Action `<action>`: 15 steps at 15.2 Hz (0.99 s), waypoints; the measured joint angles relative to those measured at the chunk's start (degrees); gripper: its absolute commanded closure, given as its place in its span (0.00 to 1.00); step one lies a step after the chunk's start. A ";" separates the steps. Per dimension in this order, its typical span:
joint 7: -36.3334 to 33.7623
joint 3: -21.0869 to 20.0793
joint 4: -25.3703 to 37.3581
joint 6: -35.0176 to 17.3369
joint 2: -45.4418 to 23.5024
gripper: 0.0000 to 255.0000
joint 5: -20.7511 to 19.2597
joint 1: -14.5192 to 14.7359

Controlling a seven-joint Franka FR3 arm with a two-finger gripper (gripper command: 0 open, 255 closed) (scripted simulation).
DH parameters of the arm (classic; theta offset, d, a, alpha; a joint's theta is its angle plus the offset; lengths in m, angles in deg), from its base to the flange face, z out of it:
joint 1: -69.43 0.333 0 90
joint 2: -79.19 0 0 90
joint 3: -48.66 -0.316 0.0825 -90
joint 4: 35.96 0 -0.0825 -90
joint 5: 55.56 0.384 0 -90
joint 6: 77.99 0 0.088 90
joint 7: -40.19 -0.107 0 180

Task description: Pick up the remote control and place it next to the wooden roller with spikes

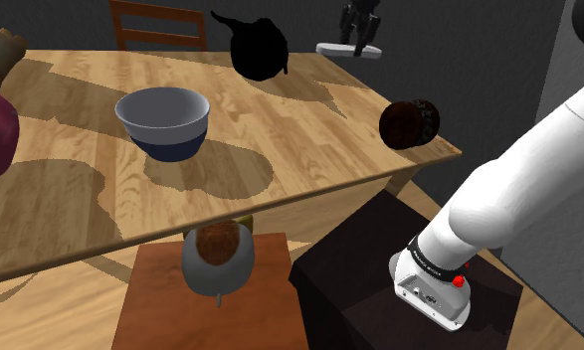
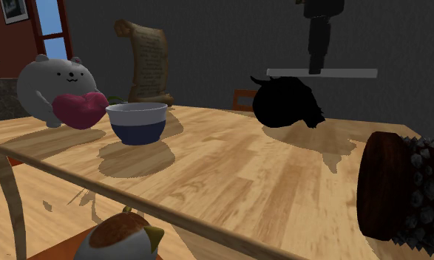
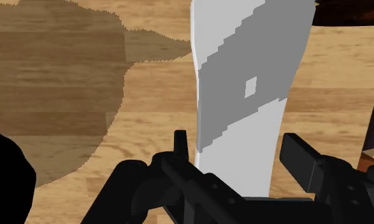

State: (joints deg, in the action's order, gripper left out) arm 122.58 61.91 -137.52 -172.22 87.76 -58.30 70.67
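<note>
Wooden tabletop [image 2: 230,170], roller [image 2: 391,186] spikes plain in second exterior view

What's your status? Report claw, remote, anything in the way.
Claw shut on the remote. Remote in the air above the table, level. Black object beside it, not between it and the spiked roller.

The white arm [image 1: 538,169] stretches far out, jaws down, clasping the remote control [image 2: 348,72].
</note>
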 measured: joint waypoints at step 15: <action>19.29 12.01 -3.80 -0.29 4.69 1.00 -3.25 -7.91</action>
State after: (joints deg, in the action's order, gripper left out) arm 141.87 73.92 -141.32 -172.51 92.45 -61.55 62.77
